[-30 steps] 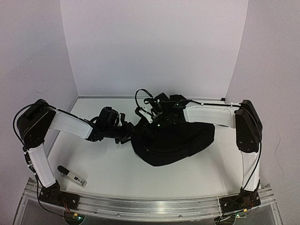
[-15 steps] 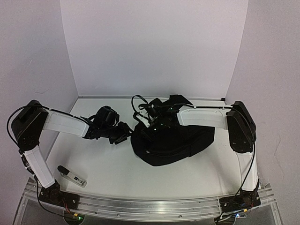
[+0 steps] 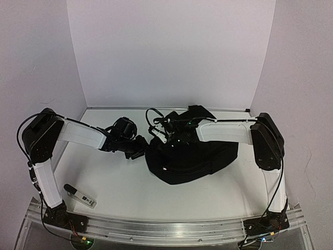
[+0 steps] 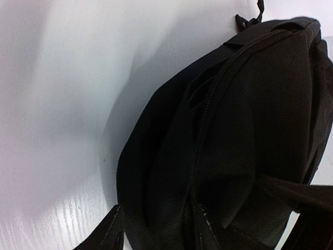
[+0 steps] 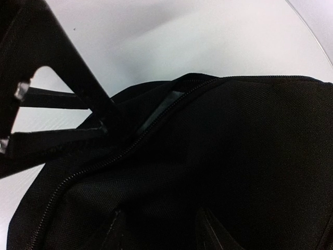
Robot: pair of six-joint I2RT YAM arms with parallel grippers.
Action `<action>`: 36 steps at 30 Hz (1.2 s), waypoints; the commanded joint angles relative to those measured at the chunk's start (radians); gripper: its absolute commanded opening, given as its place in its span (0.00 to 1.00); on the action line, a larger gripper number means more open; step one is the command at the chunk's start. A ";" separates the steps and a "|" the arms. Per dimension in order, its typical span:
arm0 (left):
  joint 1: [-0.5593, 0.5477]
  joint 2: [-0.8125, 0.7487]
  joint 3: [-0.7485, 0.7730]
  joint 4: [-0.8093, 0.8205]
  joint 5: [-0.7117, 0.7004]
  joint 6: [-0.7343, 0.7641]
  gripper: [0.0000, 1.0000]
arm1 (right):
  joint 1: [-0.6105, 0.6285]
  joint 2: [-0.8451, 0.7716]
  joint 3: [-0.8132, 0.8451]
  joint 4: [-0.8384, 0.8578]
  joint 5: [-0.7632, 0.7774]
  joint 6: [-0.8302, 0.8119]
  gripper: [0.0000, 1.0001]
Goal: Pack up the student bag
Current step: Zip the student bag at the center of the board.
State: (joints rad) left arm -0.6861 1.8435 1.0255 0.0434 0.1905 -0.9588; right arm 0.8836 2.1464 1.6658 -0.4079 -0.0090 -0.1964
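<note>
So the student bag (image 3: 195,156) is seen lying flat on the white table (image 3: 125,182), a little right of the middle and closer to the far edge than to the near one. It's a soft black lump, and a zipper (image 5: 130,143) is seen curving along its rim. Whether that zipper is done up all the way can't be told, though a thin grey strip is spotted beside it in the right wrist view. A finger of the right gripper is seen crossing the fabric in the left wrist view.

The left gripper (image 3: 136,148) is parked right at the bag's left edge. Its fingers (image 4: 112,232) are spread apart, nothing is pinched, and the rounded edge of the bag is framed between them. Actual contact with the fabric can't be confirmed.

The right gripper (image 3: 165,134) is reached across to the bag's far-left part, half lost among black cables from above. Its fingers (image 5: 112,229) are spread wide too, low over the cloth just beside the zipper, with nothing clamped.

Near the near-left corner, well apart from the bag, a small white-and-black object (image 3: 79,195) is left lying; too small to be named.
</note>
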 commanded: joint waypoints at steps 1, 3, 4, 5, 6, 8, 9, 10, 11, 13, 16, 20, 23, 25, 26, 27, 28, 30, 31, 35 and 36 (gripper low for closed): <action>0.003 -0.062 -0.043 -0.005 -0.001 -0.014 0.37 | -0.017 -0.021 -0.047 -0.032 0.112 -0.039 0.45; 0.003 -0.095 -0.076 0.005 0.001 -0.015 0.29 | -0.024 -0.022 -0.060 -0.032 0.113 -0.044 0.45; 0.003 -0.109 -0.087 0.012 0.006 -0.011 0.26 | -0.029 -0.024 -0.066 -0.032 0.112 -0.044 0.45; 0.003 -0.119 -0.094 0.013 0.011 -0.008 0.25 | -0.032 -0.026 -0.069 -0.032 0.111 -0.044 0.45; 0.003 -0.127 -0.098 0.015 0.016 -0.004 0.25 | -0.033 -0.029 -0.071 -0.032 0.110 -0.045 0.45; 0.003 -0.142 -0.107 0.042 0.028 0.001 0.29 | -0.037 -0.036 -0.071 -0.032 0.100 -0.046 0.45; 0.003 -0.147 -0.111 0.057 0.037 0.002 0.33 | -0.038 -0.041 -0.070 -0.032 0.087 -0.043 0.45; 0.003 -0.149 -0.112 0.069 0.044 0.005 0.36 | -0.038 -0.047 -0.067 -0.033 0.073 -0.037 0.45; 0.003 -0.147 -0.109 0.077 0.048 0.008 0.37 | -0.038 -0.051 -0.060 -0.034 0.056 -0.029 0.46; 0.003 -0.131 -0.092 0.082 0.056 0.017 0.38 | -0.038 -0.058 -0.051 -0.039 0.027 -0.016 0.46; 0.003 -0.078 -0.054 0.084 0.079 0.020 0.40 | -0.038 -0.067 -0.041 -0.047 0.017 -0.006 0.46; 0.003 0.006 -0.022 0.136 0.128 -0.010 0.40 | -0.039 -0.071 -0.045 -0.050 0.049 -0.014 0.46; 0.003 0.032 -0.038 0.209 0.162 -0.045 0.34 | -0.039 -0.065 -0.054 -0.052 0.063 -0.018 0.46; 0.002 0.021 -0.058 0.245 0.171 -0.056 0.27 | -0.040 -0.059 -0.059 -0.052 0.067 -0.020 0.46; 0.001 0.008 -0.071 0.258 0.172 -0.059 0.23 | -0.039 -0.055 -0.061 -0.052 0.071 -0.023 0.46; 0.002 -0.010 -0.087 0.269 0.169 -0.061 0.14 | -0.039 -0.051 -0.063 -0.053 0.077 -0.028 0.46; 0.001 -0.031 -0.105 0.279 0.165 -0.065 0.08 | -0.040 -0.048 -0.066 -0.054 0.085 -0.033 0.45; 0.002 -0.089 -0.142 0.293 0.158 -0.064 0.00 | -0.044 -0.044 -0.072 -0.054 0.099 -0.045 0.45; 0.001 -0.125 -0.155 0.295 0.154 -0.064 0.00 | -0.047 -0.042 -0.074 -0.054 0.102 -0.046 0.45; 0.002 -0.256 -0.213 0.275 0.133 -0.056 0.00 | -0.062 -0.044 -0.085 -0.054 0.120 -0.053 0.45; 0.002 -0.288 -0.225 0.265 0.128 -0.055 0.00 | -0.065 -0.046 -0.089 -0.054 0.123 -0.057 0.45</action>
State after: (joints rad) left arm -0.6873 1.7286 0.8345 0.2711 0.3363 -1.0214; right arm 0.8622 2.1202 1.6104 -0.4075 0.0426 -0.2417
